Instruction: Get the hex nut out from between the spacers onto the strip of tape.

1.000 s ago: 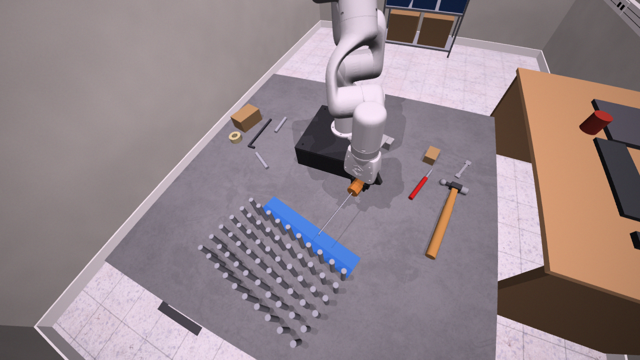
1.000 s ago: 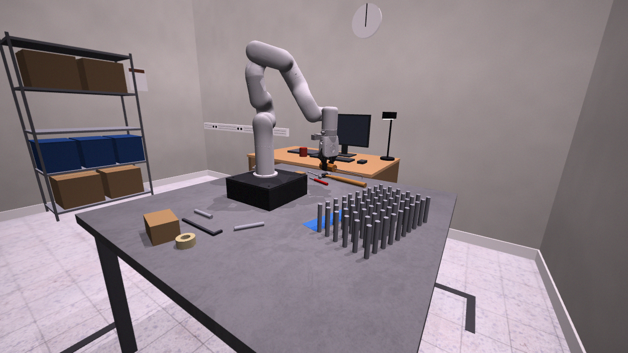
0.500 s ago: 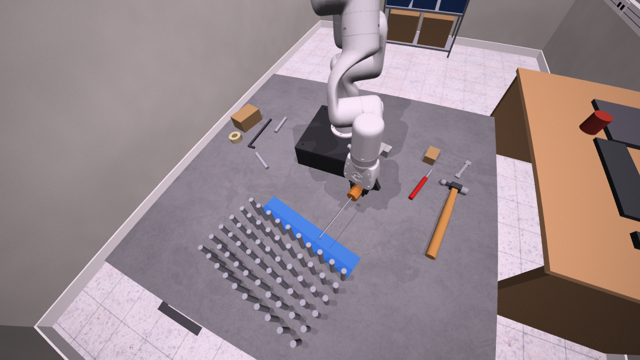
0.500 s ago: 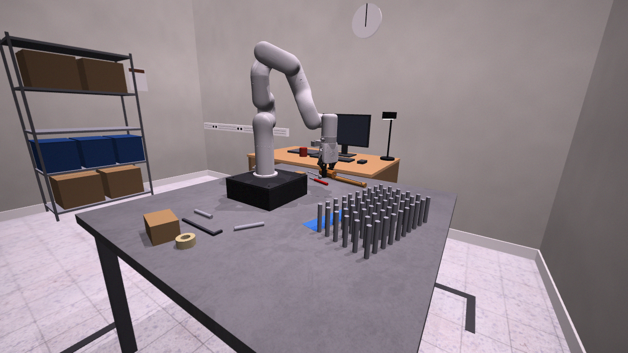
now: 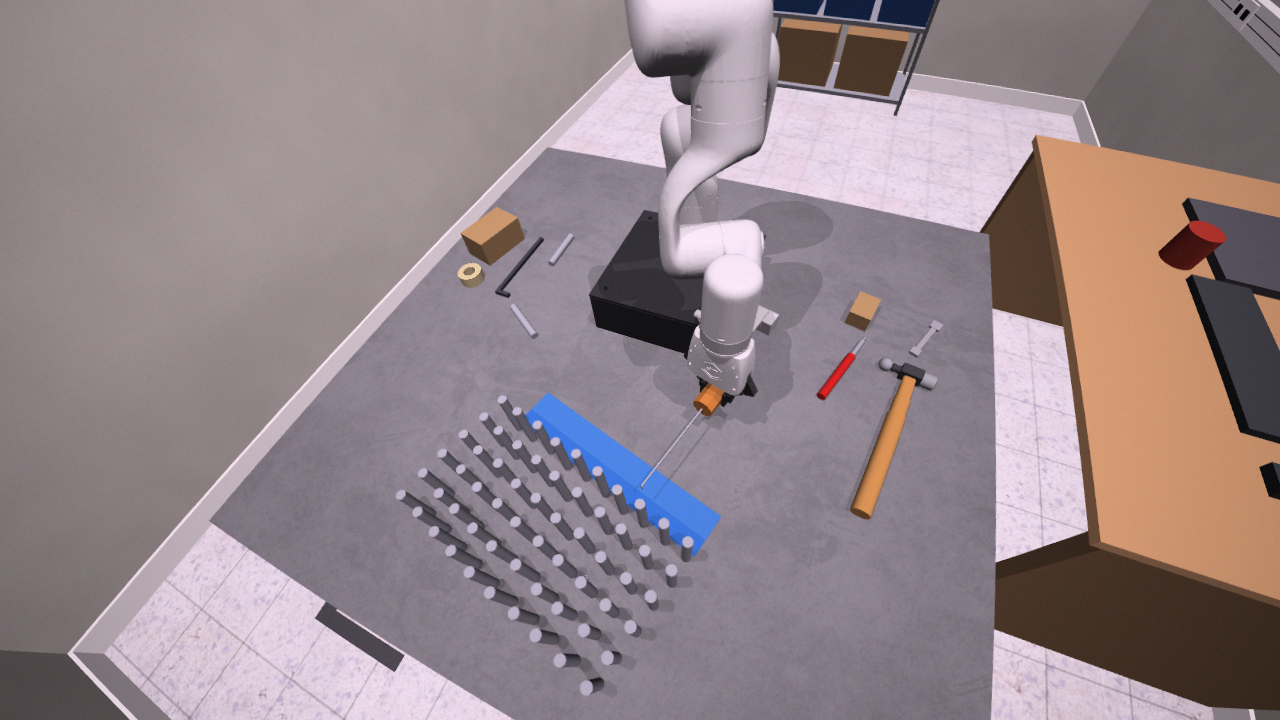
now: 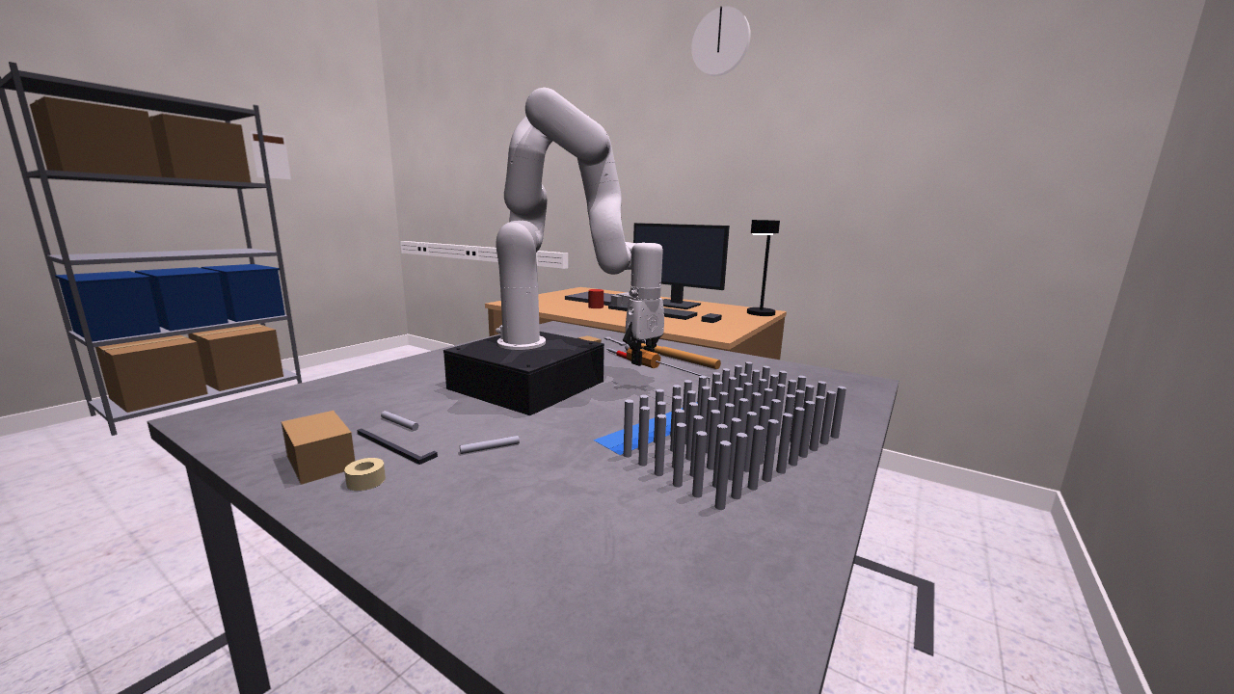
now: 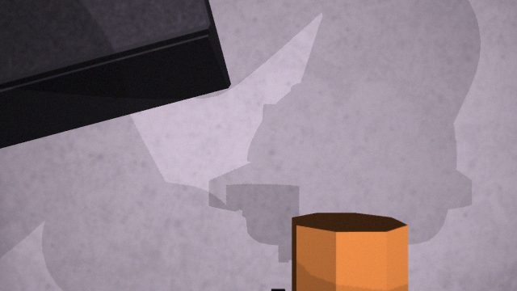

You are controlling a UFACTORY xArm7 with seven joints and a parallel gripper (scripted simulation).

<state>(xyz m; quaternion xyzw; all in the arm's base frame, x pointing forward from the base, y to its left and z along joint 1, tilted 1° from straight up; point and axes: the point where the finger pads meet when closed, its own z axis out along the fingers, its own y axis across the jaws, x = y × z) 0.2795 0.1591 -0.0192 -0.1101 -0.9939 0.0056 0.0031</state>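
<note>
My gripper [image 5: 723, 394] is shut on the orange-brown handle of the hook pick [image 5: 708, 399], a little above the table. The handle also shows in the exterior view [image 6: 647, 356] and fills the bottom of the wrist view [image 7: 349, 252]. The pick's thin shaft [image 5: 671, 445] slants down toward the blue tape strip [image 5: 621, 471], and its tip sits over the strip's middle. A dense field of upright grey spacers [image 5: 537, 528] stands along the strip's near side, also seen in the exterior view [image 6: 733, 418]. The hex nut is hidden among the spacers; I cannot see it.
The black robot base [image 5: 644, 291] stands just behind the gripper. A red screwdriver [image 5: 839, 371], a hammer [image 5: 890, 434], a small wrench [image 5: 926, 337] and a small box [image 5: 862, 309] lie to the right. A box [image 5: 492, 234], a tape roll [image 5: 470, 273] and rods lie at the left.
</note>
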